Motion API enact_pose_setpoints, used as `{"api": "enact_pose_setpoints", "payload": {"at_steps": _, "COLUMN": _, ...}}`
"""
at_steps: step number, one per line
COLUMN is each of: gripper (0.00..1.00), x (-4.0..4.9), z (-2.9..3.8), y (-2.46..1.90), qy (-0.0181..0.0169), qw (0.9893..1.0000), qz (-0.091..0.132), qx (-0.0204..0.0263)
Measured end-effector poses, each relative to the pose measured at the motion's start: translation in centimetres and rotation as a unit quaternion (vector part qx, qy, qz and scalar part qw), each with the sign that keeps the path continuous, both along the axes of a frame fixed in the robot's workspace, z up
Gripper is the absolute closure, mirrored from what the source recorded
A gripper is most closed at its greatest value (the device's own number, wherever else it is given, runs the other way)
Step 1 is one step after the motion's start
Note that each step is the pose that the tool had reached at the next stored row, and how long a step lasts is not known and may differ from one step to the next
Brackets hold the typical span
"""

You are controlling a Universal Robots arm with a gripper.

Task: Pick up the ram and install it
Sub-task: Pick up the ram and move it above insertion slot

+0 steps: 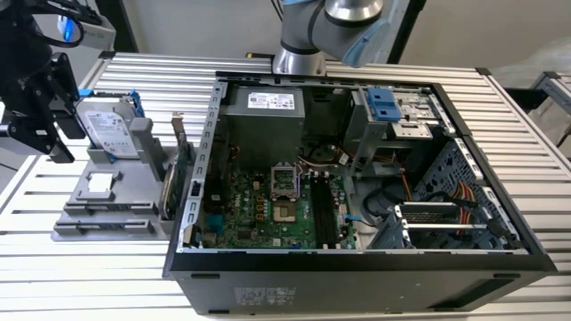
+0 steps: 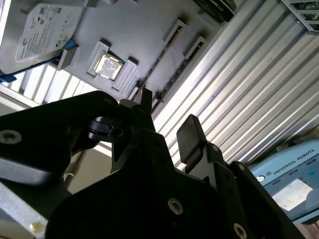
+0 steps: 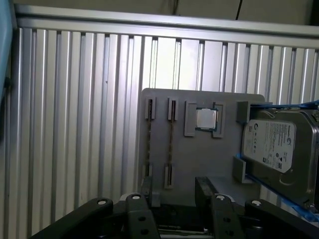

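A grey holder (image 3: 199,154) lies on the slatted table. In two of its slots thin strips stand on edge. The brownish one looks like the ram (image 3: 171,143), seen edge-on. My gripper (image 3: 177,191) hovers above the holder's edge near these slots, open, with nothing between its black fingers (image 3: 149,195). The second wrist view shows the gripper (image 2: 167,117) with its fingers apart over the same holder (image 2: 129,30). In the exterior view the gripper (image 1: 64,137) hangs at the left, above the holder (image 1: 111,200).
The holder also carries a silver hard drive in a blue frame (image 1: 109,130), a processor chip (image 3: 206,119) and an upright green card with a metal bracket (image 1: 181,164). An open computer case (image 1: 357,267) stands to the exterior view's right, with dark memory slots (image 1: 321,207) on its motherboard.
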State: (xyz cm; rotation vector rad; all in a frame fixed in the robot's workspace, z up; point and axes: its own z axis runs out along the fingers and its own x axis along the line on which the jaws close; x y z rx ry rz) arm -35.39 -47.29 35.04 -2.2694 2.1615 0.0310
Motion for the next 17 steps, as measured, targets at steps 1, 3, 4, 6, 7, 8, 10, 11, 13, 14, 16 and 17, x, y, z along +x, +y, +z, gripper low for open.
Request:
{"api": "enact_pose_setpoints", "payload": {"at_steps": 1, "gripper": 0.00, "x": 0.00, "z": -0.03, "y": 0.00, "qy": 0.0000, "qw": 1.0000, "qz": 0.000, "qx": -0.0001}}
{"api": "enact_pose_setpoints", "payload": {"at_steps": 3, "gripper": 0.00, "x": 0.00, "z": -0.08, "y": 0.00, "qy": 0.0000, "qw": 1.0000, "qz": 0.000, "qx": -0.0003}}
{"api": "enact_pose_setpoints", "payload": {"at_steps": 4, "gripper": 0.00, "x": 0.00, "z": -0.11, "y": 0.00, "qy": 0.0000, "qw": 1.0000, "qz": 0.000, "qx": -0.0003}}
{"api": "enact_pose_setpoints", "payload": {"at_steps": 6, "gripper": 0.00, "x": 0.00, "z": -0.16, "y": 0.00, "qy": 0.0000, "qw": 1.0000, "qz": 0.000, "qx": -0.0005}}
{"api": "enact_pose_setpoints", "payload": {"at_steps": 7, "gripper": 0.00, "x": 0.00, "z": -0.18, "y": 0.00, "qy": 0.0000, "qw": 1.0000, "qz": 0.000, "qx": -0.0006}}
{"api": "enact_pose_setpoints", "payload": {"at_steps": 8, "gripper": 0.00, "x": 0.00, "z": -0.21, "y": 0.00, "qy": 0.0000, "qw": 1.0000, "qz": 0.000, "qx": -0.0006}}
{"api": "enact_pose_setpoints", "payload": {"at_steps": 10, "gripper": 0.00, "x": 0.00, "z": -0.26, "y": 0.00, "qy": 0.0000, "qw": 1.0000, "qz": 0.000, "qx": -0.0007}}
{"api": "enact_pose_setpoints", "payload": {"at_steps": 11, "gripper": 0.00, "x": 0.00, "z": -0.29, "y": 0.00, "qy": 0.0000, "qw": 1.0000, "qz": 0.000, "qx": -0.0007}}
{"api": "enact_pose_setpoints", "payload": {"at_steps": 13, "gripper": 0.00, "x": 0.00, "z": -0.35, "y": 0.00, "qy": 0.0000, "qw": 1.0000, "qz": 0.000, "qx": -0.0008}}
{"api": "enact_pose_setpoints", "payload": {"at_steps": 14, "gripper": 0.00, "x": 0.00, "z": -0.37, "y": 0.00, "qy": 0.0000, "qw": 1.0000, "qz": 0.000, "qx": -0.0008}}
{"api": "enact_pose_setpoints", "payload": {"at_steps": 16, "gripper": 0.00, "x": 0.00, "z": -0.43, "y": 0.00, "qy": 0.0000, "qw": 1.0000, "qz": 0.000, "qx": -0.0009}}
{"api": "enact_pose_setpoints", "payload": {"at_steps": 17, "gripper": 0.00, "x": 0.00, "z": -0.46, "y": 0.00, "qy": 0.0000, "qw": 1.0000, "qz": 0.000, "qx": -0.0009}}
